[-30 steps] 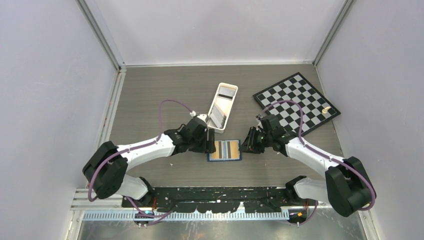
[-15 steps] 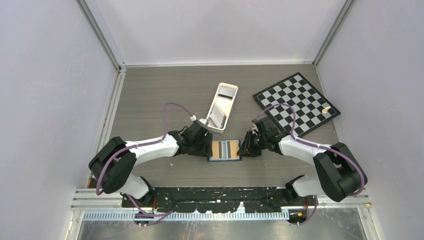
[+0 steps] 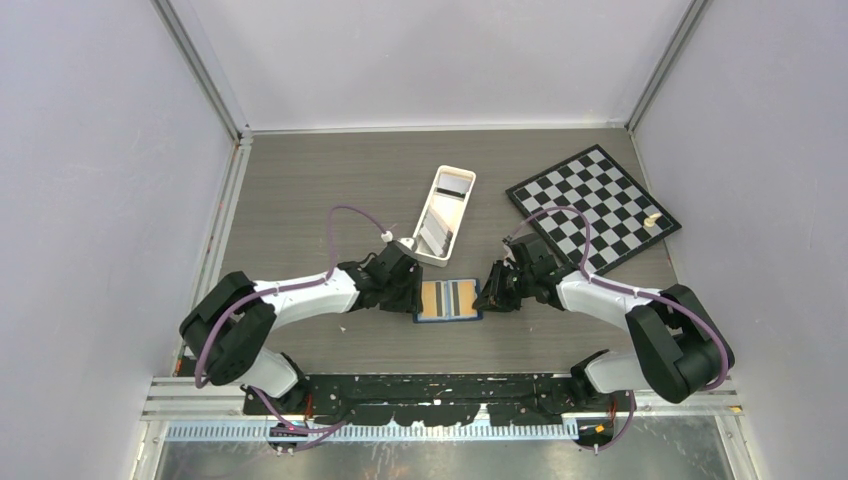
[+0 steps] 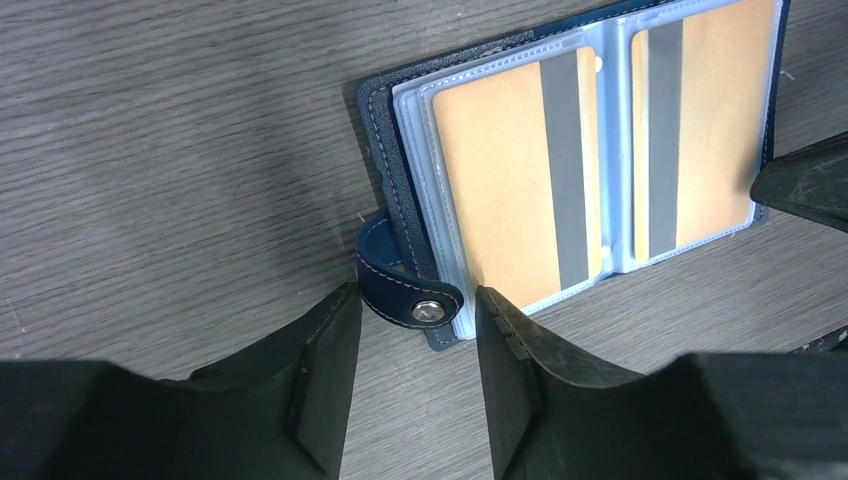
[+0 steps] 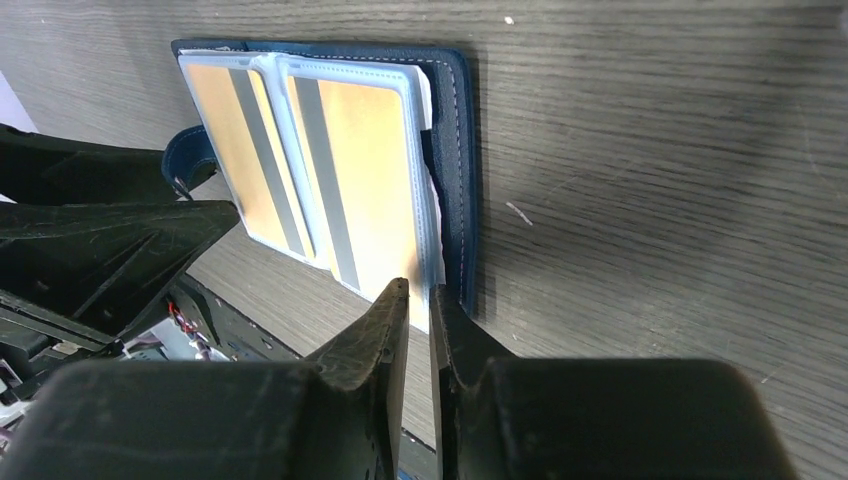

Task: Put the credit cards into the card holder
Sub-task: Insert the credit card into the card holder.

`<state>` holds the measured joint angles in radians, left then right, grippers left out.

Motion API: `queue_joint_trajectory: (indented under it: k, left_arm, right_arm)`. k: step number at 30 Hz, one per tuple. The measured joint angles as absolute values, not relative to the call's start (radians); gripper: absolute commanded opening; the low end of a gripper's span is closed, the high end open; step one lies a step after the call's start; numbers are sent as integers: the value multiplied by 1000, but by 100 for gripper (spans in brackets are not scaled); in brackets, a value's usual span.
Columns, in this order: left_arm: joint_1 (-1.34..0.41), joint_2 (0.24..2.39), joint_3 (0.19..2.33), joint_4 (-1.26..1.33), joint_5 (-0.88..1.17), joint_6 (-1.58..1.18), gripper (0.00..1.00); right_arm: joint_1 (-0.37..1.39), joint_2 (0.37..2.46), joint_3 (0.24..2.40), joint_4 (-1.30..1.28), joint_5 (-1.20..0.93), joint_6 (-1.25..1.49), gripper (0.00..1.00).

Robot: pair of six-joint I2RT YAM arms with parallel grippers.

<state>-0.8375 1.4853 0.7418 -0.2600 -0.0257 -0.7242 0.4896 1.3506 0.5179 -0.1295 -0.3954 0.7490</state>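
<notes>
Both arms have closed in on the dark navy-blue folding card holder (image 3: 449,300), which lies open on the grey wood-grain table (image 3: 300,200) and has not shifted. Two tan-gold credit cards with grey stripes (image 4: 505,180) sit in its clear sleeves.

The left claw (image 4: 415,295) has narrowed from wide to a middling gap. Its fingers stand either side of the holder's navy snap strap (image 4: 400,285), not yet pressing it. The right claw (image 5: 420,290) has drawn down to a slit and appears to pinch the edge of the clear sleeve pages on the opposite side.

More flat cards lie in the long white rectangular tray (image 3: 463,175), so the job is only partly done. The two claws are probably steadying the holder and lifting a page to reach a free slot.
</notes>
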Motion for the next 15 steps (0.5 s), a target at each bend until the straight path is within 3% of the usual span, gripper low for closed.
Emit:
queue_joint_trajectory:
  k: [15]
  left_arm:
    - [-837,1505,742,-216,-15,-726,38]
  right_arm:
    - [511,1327,518,-128,-403,759,15]
